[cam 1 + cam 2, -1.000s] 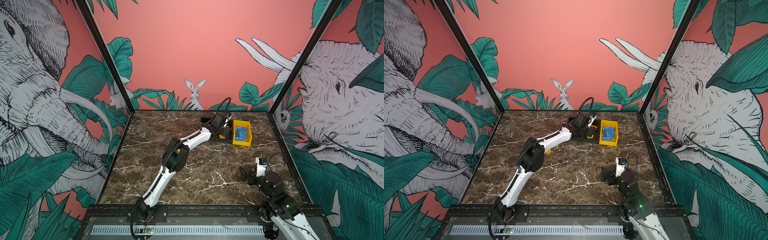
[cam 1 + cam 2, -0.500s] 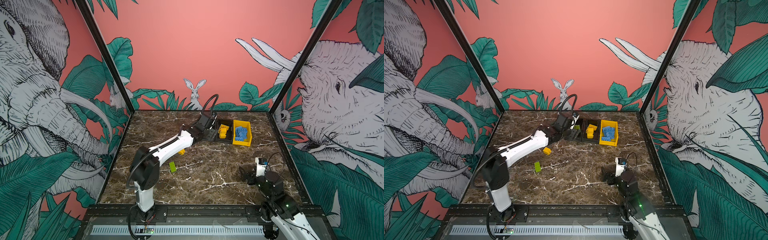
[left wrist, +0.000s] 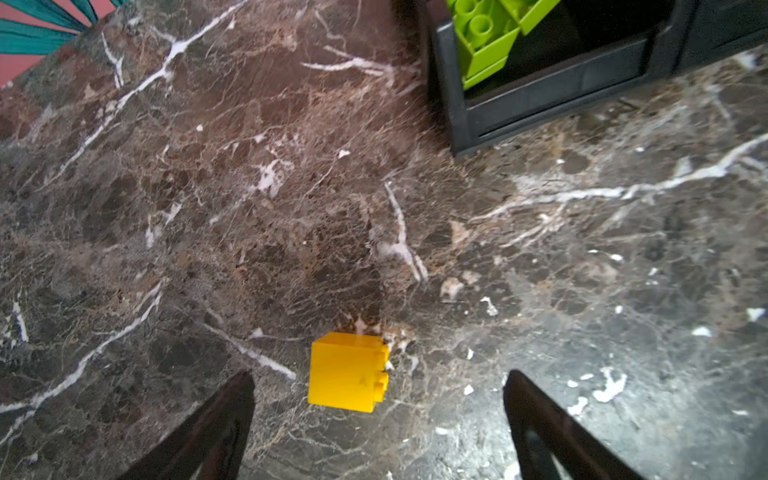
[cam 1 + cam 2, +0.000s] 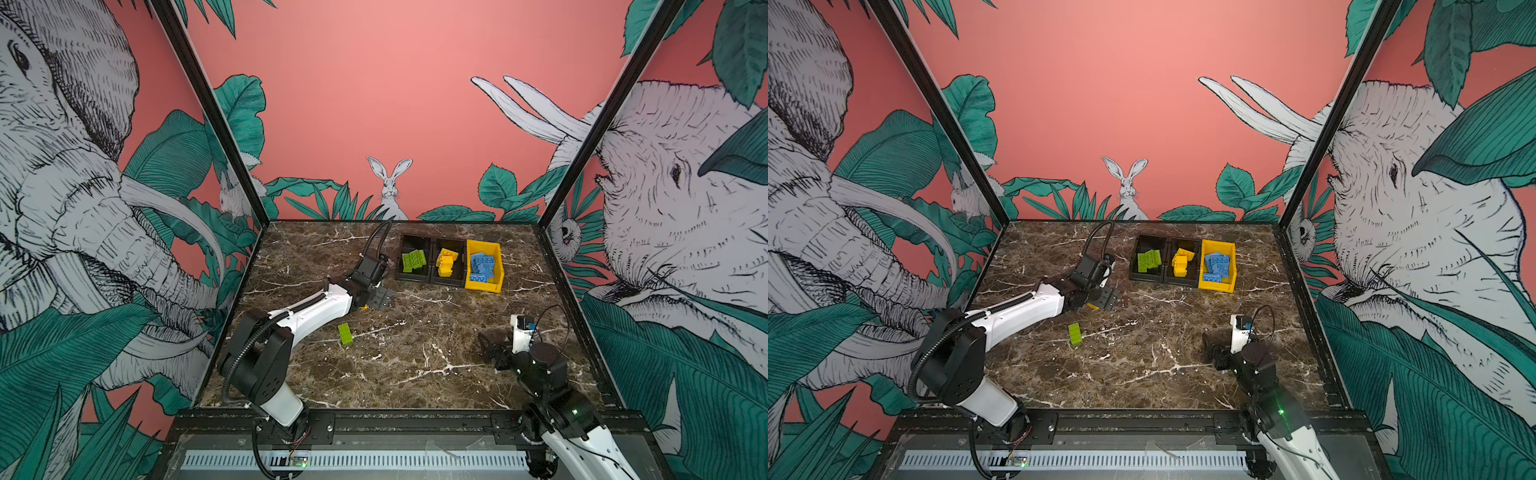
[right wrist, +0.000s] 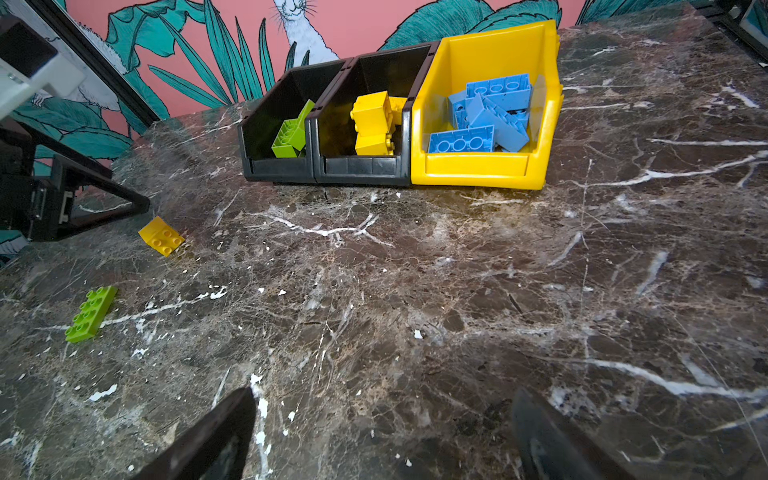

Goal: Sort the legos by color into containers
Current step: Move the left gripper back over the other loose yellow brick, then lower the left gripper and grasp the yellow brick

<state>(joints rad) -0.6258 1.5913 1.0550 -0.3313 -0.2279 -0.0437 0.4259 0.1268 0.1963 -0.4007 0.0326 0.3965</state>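
While most legos sit sorted, two lie loose on the marble: a yellow brick (image 3: pixel 347 372), tipped over, left of the bins and nearer, and a lime green brick (image 5: pixel 90 314), nearer again and a little left.

Far side, bins in a row:
- left black bin (image 5: pixel 274 168): green
- middle black bin (image 5: pixel 359 168): yellow
- yellow bin (image 5: pixel 478 168): blue

No mixed colours visible.

Left gripper (image 3: pixel 379 380) hangs over the yellow brick, fingers spread wide, gripping nothing. Right gripper (image 5: pixel 380 399) sits near right, well apart, fingers likewise spread and empty.

Judged nearly done; two placements left.

Lime green brick (image 4: pixel 344 333) lying flat, yellow brick (image 3: pixel 348 372) tipped nearby, rest sorted in bins (image 5: pixel 357 166)
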